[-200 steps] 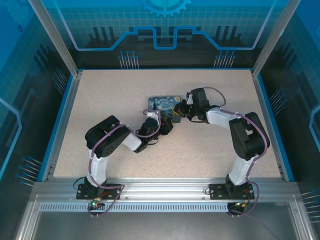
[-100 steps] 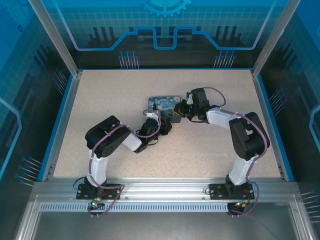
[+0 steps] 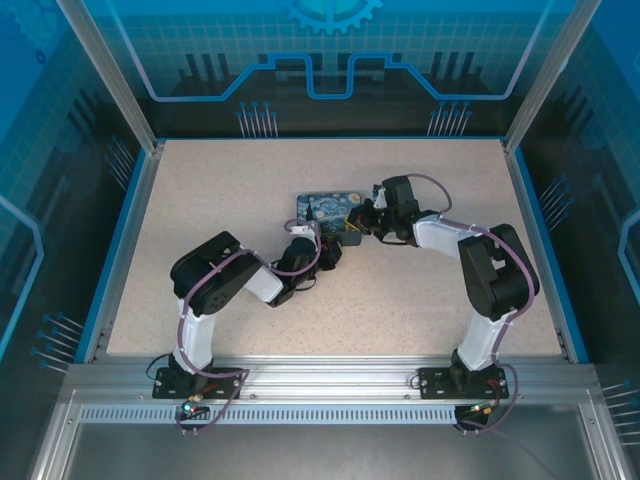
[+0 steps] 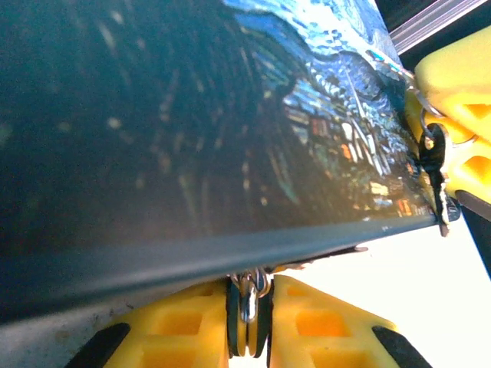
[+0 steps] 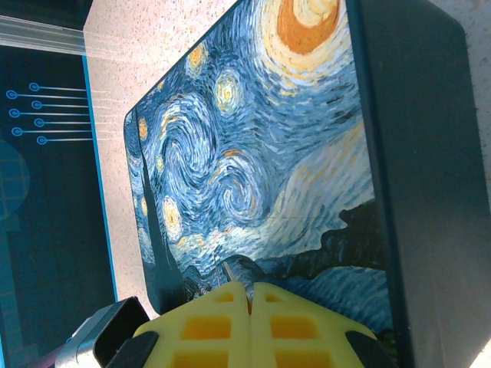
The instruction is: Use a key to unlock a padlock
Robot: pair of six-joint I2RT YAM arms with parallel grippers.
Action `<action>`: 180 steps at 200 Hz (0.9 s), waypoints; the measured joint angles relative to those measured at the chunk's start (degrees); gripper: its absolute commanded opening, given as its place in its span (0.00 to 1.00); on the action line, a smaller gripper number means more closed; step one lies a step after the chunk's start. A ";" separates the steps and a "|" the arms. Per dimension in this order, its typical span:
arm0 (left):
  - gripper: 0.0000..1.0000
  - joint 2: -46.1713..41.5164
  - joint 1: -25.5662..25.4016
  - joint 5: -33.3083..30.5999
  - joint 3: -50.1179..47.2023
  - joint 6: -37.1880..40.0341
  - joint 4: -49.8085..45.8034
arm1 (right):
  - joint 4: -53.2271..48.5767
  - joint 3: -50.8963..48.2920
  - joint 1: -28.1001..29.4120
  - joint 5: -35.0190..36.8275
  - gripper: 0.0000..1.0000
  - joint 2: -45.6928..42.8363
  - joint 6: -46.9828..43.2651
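In the left wrist view my left gripper [image 4: 248, 307] is shut on a small silvery metal piece with a loop on top, the padlock [image 4: 248, 295], right under the edge of the painting-print box [image 4: 192, 115]. Further right, a thin dark key [image 4: 434, 157] hangs against the right gripper's yellow fingers [image 4: 460, 77]. In the right wrist view my right gripper [image 5: 249, 290] is shut, with a thin metal sliver of the key [image 5: 228, 270] poking out over the box lid [image 5: 253, 153]. From above, the left gripper [image 3: 332, 250] and the right gripper [image 3: 358, 228] meet at the box's near right corner.
The blue-and-yellow box [image 3: 325, 208] lies flat in the middle of the speckled table [image 3: 200, 200]. Blue rails and glass walls [image 3: 135, 200] bound the table on three sides. Both arms reach inward from the near edge, elbows out.
The left gripper's jaws have narrowed onto the small metal piece and it has edged slightly toward the box. The right arm and the box have not moved.
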 measured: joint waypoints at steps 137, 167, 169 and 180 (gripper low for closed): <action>0.00 -3.69 3.76 13.29 -2.40 -8.50 -0.55 | 0.39 0.00 -0.76 -0.72 0.00 0.11 -0.02; 0.00 -3.69 4.94 16.09 -3.19 -12.11 1.14 | 0.46 0.00 -0.87 -1.46 0.00 0.11 -0.04; 0.00 -3.69 4.96 16.24 -3.23 -12.17 1.16 | 0.46 0.00 -0.90 -1.62 0.00 0.11 -0.04; 0.00 -3.69 5.11 16.85 -3.37 -13.46 1.55 | 0.42 0.00 -1.20 -2.40 0.00 0.11 -0.09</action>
